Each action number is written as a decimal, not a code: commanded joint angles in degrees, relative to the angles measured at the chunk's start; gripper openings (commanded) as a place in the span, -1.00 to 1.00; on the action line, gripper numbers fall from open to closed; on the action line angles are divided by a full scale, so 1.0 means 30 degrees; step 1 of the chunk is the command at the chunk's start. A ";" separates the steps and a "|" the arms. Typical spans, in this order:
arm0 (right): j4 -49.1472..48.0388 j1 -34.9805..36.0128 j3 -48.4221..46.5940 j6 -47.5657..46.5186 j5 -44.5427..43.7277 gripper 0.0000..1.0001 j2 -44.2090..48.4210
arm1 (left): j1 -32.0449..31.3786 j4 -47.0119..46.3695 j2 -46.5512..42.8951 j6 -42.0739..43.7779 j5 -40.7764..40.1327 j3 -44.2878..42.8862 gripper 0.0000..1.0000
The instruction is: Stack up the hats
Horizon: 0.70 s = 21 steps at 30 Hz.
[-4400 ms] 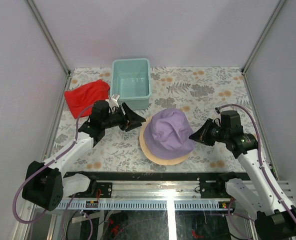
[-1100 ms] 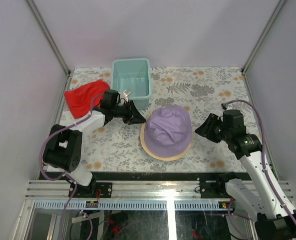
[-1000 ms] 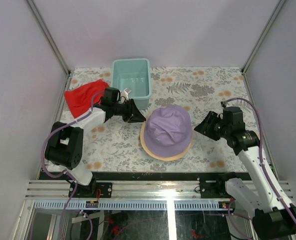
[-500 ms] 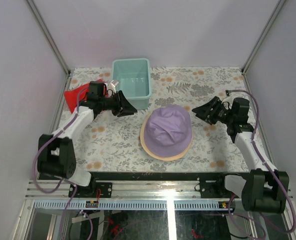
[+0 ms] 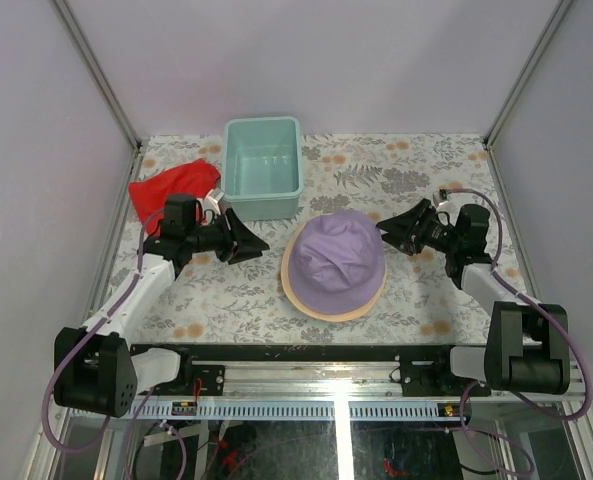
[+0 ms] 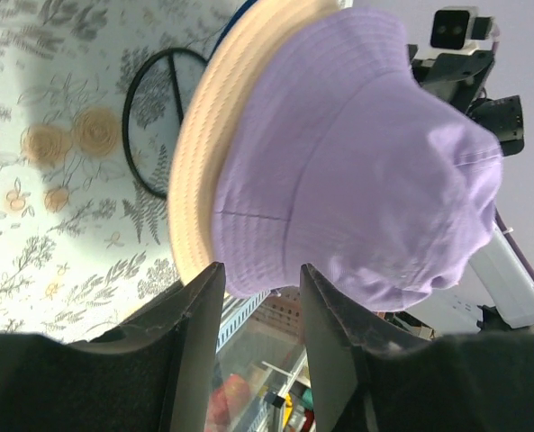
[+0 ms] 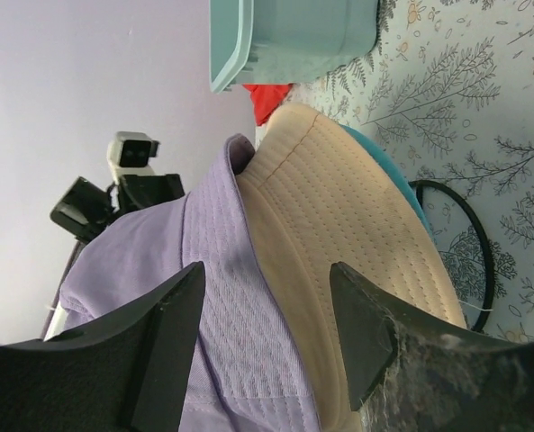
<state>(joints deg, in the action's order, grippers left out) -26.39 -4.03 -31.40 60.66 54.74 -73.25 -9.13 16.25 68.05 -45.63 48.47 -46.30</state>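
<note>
The hats sit as one stack at the table's middle: a lavender hat (image 5: 336,255) on top, a tan brim (image 5: 306,302) under it. A teal edge (image 7: 403,184) peeks from below the tan brim (image 7: 339,225) in the right wrist view. My left gripper (image 5: 248,245) hovers just left of the stack, open, with nothing between its fingers (image 6: 194,315); the lavender hat (image 6: 357,153) lies ahead of it. My right gripper (image 5: 389,235) is close to the stack's right side, open and empty, facing the lavender crown (image 7: 158,270).
A pale-teal bin (image 5: 263,124) stands behind the stack, a red cloth (image 5: 171,188) to its left. A black ring (image 6: 151,117) is on the flowered table by the stack. Frame posts and walls bound the table's sides.
The right gripper's jaws have spread wider. The left gripper has drawn back a little from the stack's left; the right one has swung in near the stack's right. The hats have not moved.
</note>
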 commanded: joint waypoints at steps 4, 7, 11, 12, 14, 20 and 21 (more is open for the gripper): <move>-0.6523 0.0133 0.0889 0.3819 0.1504 0.25 -0.1047 | -0.0783 -0.1806 -0.0689 -0.1999 -0.0531 0.1724 -0.23; -0.9293 0.0343 0.1467 0.5639 0.1557 0.18 -0.1652 | -0.1045 -0.1971 -0.0530 -0.2106 -0.0691 0.1784 -0.23; -1.0398 0.0801 0.1784 0.6554 0.1543 0.00 -0.2220 | -0.1189 -0.2188 -0.0257 -0.2131 -0.0814 0.1812 -0.23; -1.0356 0.0903 0.1818 0.6479 0.1505 -0.05 -0.2261 | -0.1219 -0.2259 -0.0186 -0.2160 -0.0820 0.1815 -0.23; -1.0303 0.1066 0.1887 0.6447 0.1332 -0.24 -0.2369 | -0.1304 -0.2367 -0.0097 -0.2193 -0.0855 0.1787 -0.23; -1.0200 0.1168 0.2527 0.6240 0.0916 -0.90 -0.2417 | -0.1382 -0.2457 -0.0153 -0.2250 -0.0912 0.1960 -0.24; -0.9866 0.1161 0.2731 0.5982 0.0800 -0.91 -0.2268 | -0.1382 -0.2458 -0.0209 -0.2289 -0.0895 0.1988 -0.24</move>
<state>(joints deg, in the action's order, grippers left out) -53.56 -1.10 -24.73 79.61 57.63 -80.79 -12.88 11.99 67.85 -51.81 46.02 -41.25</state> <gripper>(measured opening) 0.077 0.384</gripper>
